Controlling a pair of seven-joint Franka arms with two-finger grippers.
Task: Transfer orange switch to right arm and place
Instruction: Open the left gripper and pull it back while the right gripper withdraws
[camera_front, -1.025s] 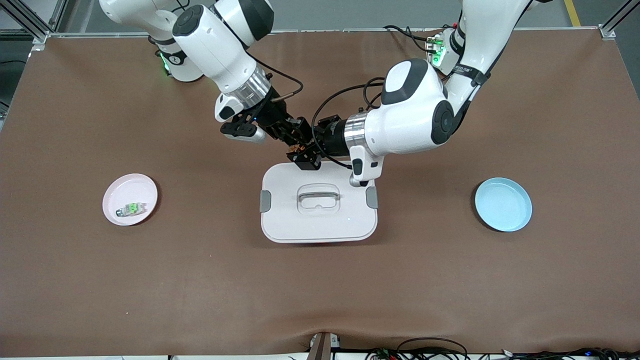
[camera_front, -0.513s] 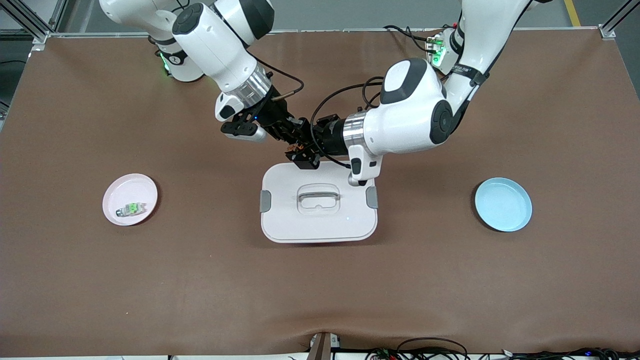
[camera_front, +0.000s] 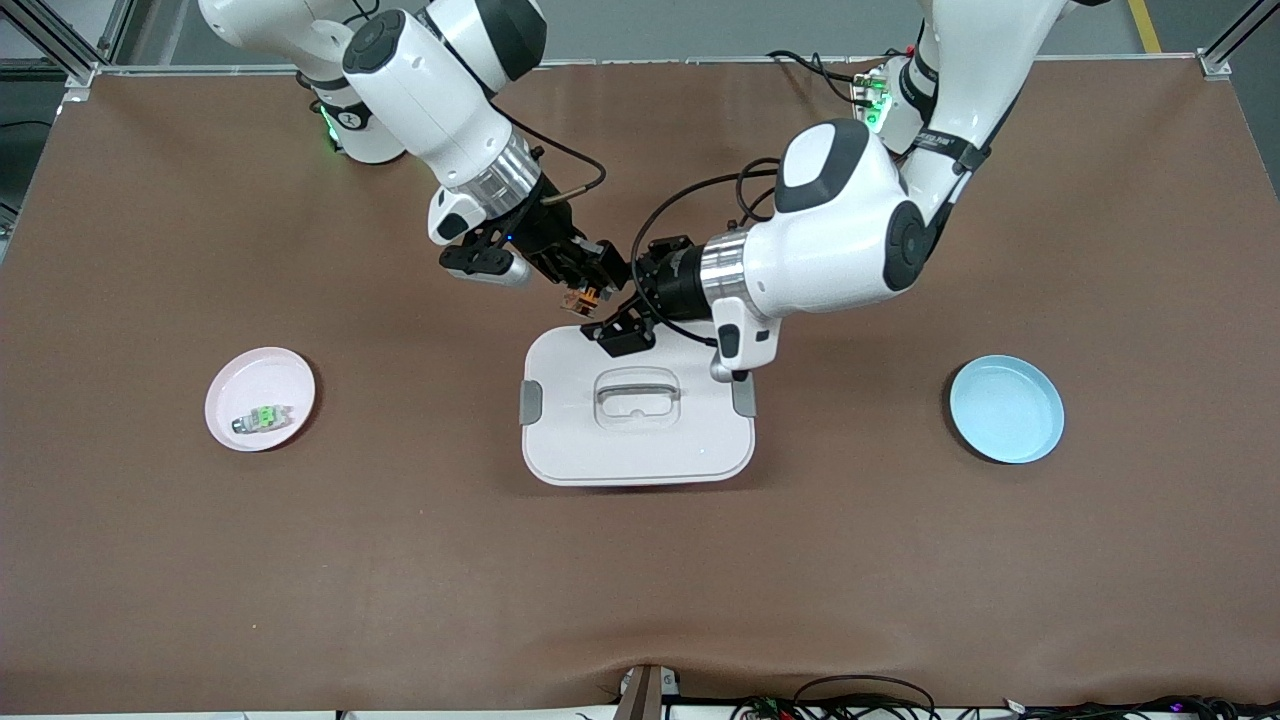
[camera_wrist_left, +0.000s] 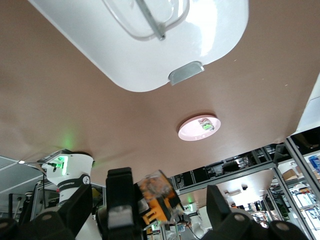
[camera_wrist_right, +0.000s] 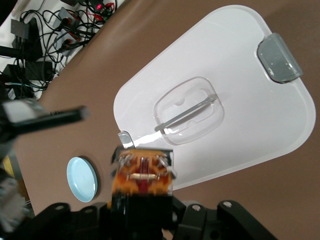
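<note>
The orange switch (camera_front: 584, 297), a small block with an orange centre, hangs in the air over the table just past the white lidded box's edge nearest the arm bases. My right gripper (camera_front: 577, 289) is shut on it; in the right wrist view the switch (camera_wrist_right: 142, 172) sticks out of the closed jaws of the right gripper (camera_wrist_right: 142, 202). My left gripper (camera_front: 609, 312) is open, its fingers wide apart on either side of the switch. In the left wrist view the switch (camera_wrist_left: 159, 194) sits between the fingers of the left gripper (camera_wrist_left: 170, 202), close to one finger.
A white lidded box (camera_front: 637, 450) with a clear handle lies mid-table under the grippers. A pink plate (camera_front: 255, 375) holding a clear part with a green centre (camera_front: 262, 417) lies toward the right arm's end. A blue plate (camera_front: 1006, 408) lies toward the left arm's end.
The left gripper has opened and drawn back a little toward its own end. The right gripper has closed on the switch but has barely moved.
</note>
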